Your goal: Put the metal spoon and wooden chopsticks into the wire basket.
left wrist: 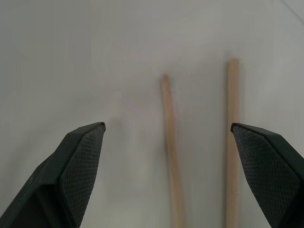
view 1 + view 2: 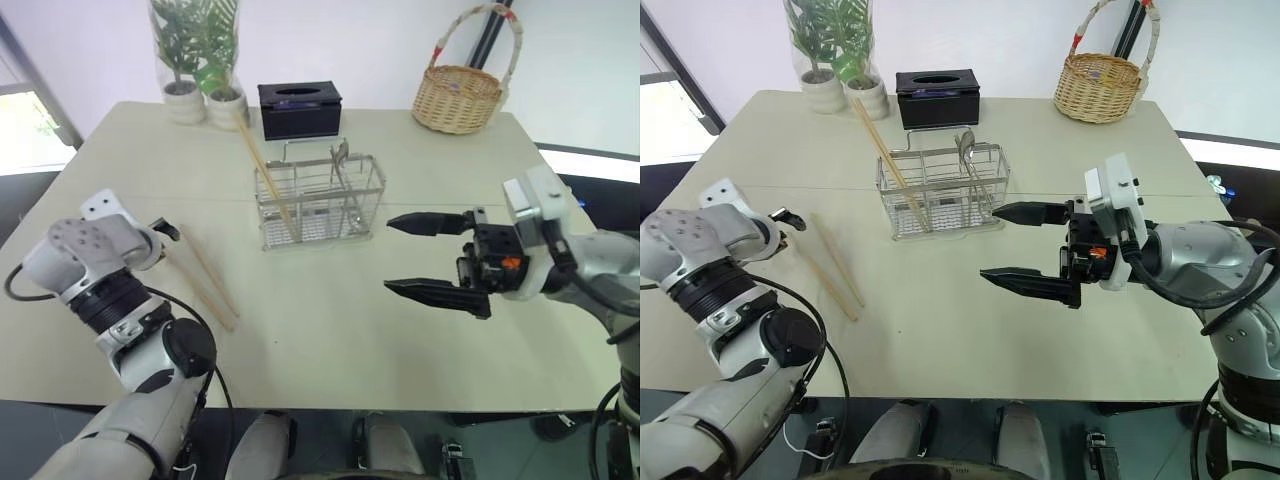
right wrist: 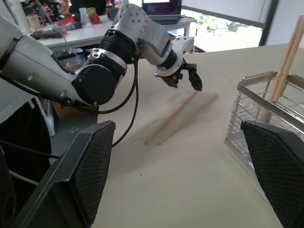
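Light tan wood marks the two loose wooden chopsticks (image 2: 205, 278), which lie side by side on the cream counter (image 2: 330, 340) in the left half of the left eye view, slanting from upper left to lower right. Their upper ends sit just beside the left pincer (image 2: 788, 217), which hangs over them with its jaws spread wide and nothing between them; in the left wrist view both sticks run between the two black fingers (image 1: 78, 166), one stick close to one finger. More chopsticks (image 2: 262, 170) stand tilted in the wire basket (image 2: 320, 203) at upper centre, leaning toward the upper left out of its left compartment. The metal spoon (image 2: 967, 152) stands in the basket too, near its middle, bowl end up. The right pincer (image 2: 410, 256) floats at centre right, below and to the right of the basket, well apart from the loose sticks, jaws wide and empty, tips pointing toward the left of the frame. Behind the basket sit a black tissue box (image 2: 299, 109), two potted plants (image 2: 198, 60) at upper left, and a wicker basket (image 2: 458, 96) at upper right.
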Controlling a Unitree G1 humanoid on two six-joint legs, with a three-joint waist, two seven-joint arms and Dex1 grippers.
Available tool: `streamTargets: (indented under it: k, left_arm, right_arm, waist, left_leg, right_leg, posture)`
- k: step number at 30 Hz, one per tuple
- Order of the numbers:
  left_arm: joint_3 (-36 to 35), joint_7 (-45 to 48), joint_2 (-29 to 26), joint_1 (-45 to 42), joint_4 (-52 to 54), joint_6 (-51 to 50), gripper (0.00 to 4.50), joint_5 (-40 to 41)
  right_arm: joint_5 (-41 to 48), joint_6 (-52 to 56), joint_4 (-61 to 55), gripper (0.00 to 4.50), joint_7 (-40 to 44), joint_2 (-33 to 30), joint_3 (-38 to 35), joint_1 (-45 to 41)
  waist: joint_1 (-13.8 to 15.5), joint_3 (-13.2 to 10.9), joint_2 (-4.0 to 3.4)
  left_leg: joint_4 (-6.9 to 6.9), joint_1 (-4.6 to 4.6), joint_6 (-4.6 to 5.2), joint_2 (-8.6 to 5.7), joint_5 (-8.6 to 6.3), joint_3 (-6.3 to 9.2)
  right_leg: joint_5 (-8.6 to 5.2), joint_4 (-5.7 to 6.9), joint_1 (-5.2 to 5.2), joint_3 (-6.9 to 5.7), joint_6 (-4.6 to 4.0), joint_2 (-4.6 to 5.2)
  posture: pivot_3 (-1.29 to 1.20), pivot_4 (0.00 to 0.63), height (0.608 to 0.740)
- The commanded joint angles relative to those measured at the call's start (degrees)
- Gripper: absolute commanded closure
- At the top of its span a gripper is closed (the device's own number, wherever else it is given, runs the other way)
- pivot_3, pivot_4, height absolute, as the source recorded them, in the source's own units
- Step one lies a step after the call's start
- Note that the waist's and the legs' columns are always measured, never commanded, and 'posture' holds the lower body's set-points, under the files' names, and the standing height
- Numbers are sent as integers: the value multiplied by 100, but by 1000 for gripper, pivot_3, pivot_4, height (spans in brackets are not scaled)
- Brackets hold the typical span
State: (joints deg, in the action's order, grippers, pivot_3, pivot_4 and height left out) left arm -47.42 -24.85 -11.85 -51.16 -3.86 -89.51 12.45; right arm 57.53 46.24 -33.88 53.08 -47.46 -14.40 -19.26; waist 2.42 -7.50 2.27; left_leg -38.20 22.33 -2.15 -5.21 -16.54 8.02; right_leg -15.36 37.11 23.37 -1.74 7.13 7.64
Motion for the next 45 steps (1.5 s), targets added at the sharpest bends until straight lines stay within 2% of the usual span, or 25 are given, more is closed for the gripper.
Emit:
streamTargets:
  k: [1,6,7,9,12,13,14,16,27,34,39,42,45]
  left_arm:
    - [282,206,-156,-31,-431,333,0,-177]
    - [372,219,-159,-10,-1074,790,0,-337]
    - [354,197,-142,-16,-1155,863,260,-348]
    - [344,167,-126,-28,-1285,999,910,-376]
    - [288,104,-119,-69,-1443,1152,2351,-398]
    - [273,85,-124,-83,-1488,1202,3130,-400]
    - [259,70,-129,-98,-1529,1250,3480,-401]
    - [226,54,-144,-131,-1607,1316,4451,-394]
    - [43,24,-145,-133,-1343,1232,4451,-352]
    - [631,1011,-1236,-340,-632,1673,4451,-96]
    - [1064,2073,-1949,-560,-291,2884,4451,229]
    - [813,2614,-1980,-1098,-252,4057,4451,748]
    - [687,2848,-1774,-1661,-276,4585,4451,1322]
  right_arm:
    - [275,-57,-226,129,-269,35,-247,83]
    - [266,-183,-327,129,-461,-13,-387,381]
    - [277,-193,-322,44,-511,-14,-427,415]
    - [301,-214,-309,0,-611,-4,-495,448]
    - [386,-228,-292,0,-740,4,-584,470]
    - [407,-230,-285,0,-773,6,-597,469]
    - [424,-229,-275,0,-799,8,-605,465]
    - [459,-227,-252,0,-838,-1,-618,460]
    - [484,-247,-77,0,-895,-47,-554,333]
    - [210,-308,112,0,-627,-201,-473,357]
    - [170,-278,254,0,-623,-263,-634,408]
    - [231,-227,236,0,-744,-239,-695,455]
    - [325,-200,148,0,-887,-194,-729,506]
  waist:
    - [-1,0,0]
    - [-2,10,-16]
    - [-2,13,-21]
    - [-3,15,-26]
    - [19,19,-32]
    - [25,19,-32]
    - [28,19,-32]
    - [44,19,-32]
    - [114,18,-30]
    - [34,4,-1]
    - [9,4,1]
    - [18,3,2]
    - [4,3,2]
  left_leg:
    - [1,0,0,1,0,1]
    - [2,-2,2,1,-1,0]
    - [2,-5,2,1,-1,0]
    - [3,-9,2,2,-1,0]
    - [3,-14,1,4,0,1]
    - [3,-14,2,4,0,1]
    - [2,-15,2,4,0,1]
    - [2,-15,2,3,0,1]
    - [3,-13,1,4,0,-1]
    - [6,11,-1,8,2,0]
    - [5,12,-1,1,1,-2]
    - [6,11,0,1,0,1]
    - [5,13,0,4,0,6]
  right_leg:
    - [0,0,0,0,0,0]
    - [0,0,-2,0,0,1]
    - [0,0,-4,0,0,1]
    - [0,2,-7,0,1,0]
    - [0,3,-14,-3,1,0]
    - [-1,3,-17,-4,2,0]
    - [0,2,-17,-4,2,1]
    - [-1,2,-18,-5,2,1]
    - [0,2,-14,-4,2,0]
    - [0,1,15,-4,0,-4]
    - [0,-11,6,-4,0,4]
    - [0,-12,4,-5,0,4]
    - [0,-14,3,-8,0,3]
  posture:
    - [0,150,650]
    - [0,150,650]
    - [0,150,650]
    - [0,150,650]
    - [0,150,650]
    - [0,150,650]
    - [0,150,650]
    - [0,150,650]
    - [0,150,650]
    - [0,150,650]
    - [0,150,650]
    - [0,150,650]
    - [0,150,650]
